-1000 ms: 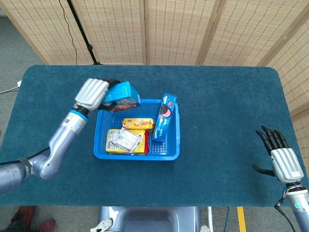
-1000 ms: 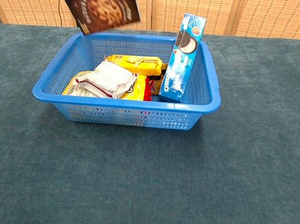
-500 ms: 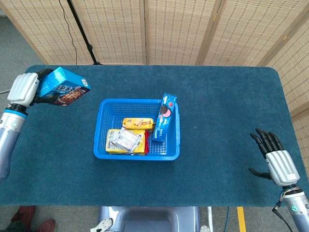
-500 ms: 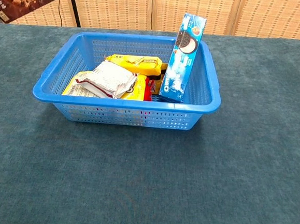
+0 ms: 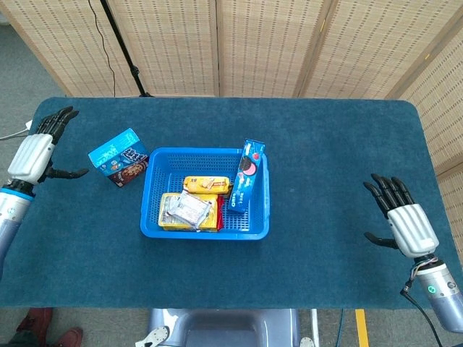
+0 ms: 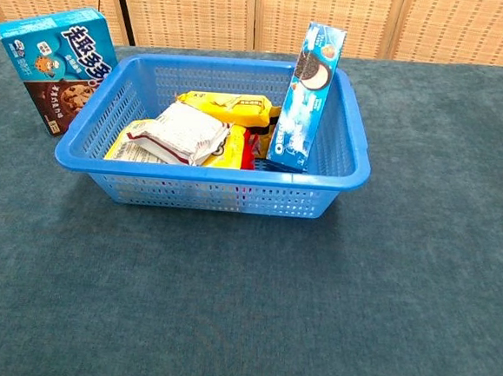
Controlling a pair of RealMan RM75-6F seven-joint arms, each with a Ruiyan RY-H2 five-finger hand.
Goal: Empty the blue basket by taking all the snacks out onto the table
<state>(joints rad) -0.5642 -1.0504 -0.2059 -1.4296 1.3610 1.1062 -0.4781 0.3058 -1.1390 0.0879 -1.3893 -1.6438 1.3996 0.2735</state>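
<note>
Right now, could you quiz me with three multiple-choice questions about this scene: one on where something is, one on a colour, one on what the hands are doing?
1. Where is the cookie box?
A. inside the basket
B. standing on the table beside the basket
C. in the left hand

2. What colour is the basket?
A. blue
B. red
C. green

3. What is the left hand doing?
A. holding a snack
B. open, holding nothing
C. pressing on the basket

Answers:
1 B: the box stands upright on the table, just outside the basket's wall.
2 A: its mesh walls are blue.
3 B: its fingers are spread and empty, like the right hand.
</note>
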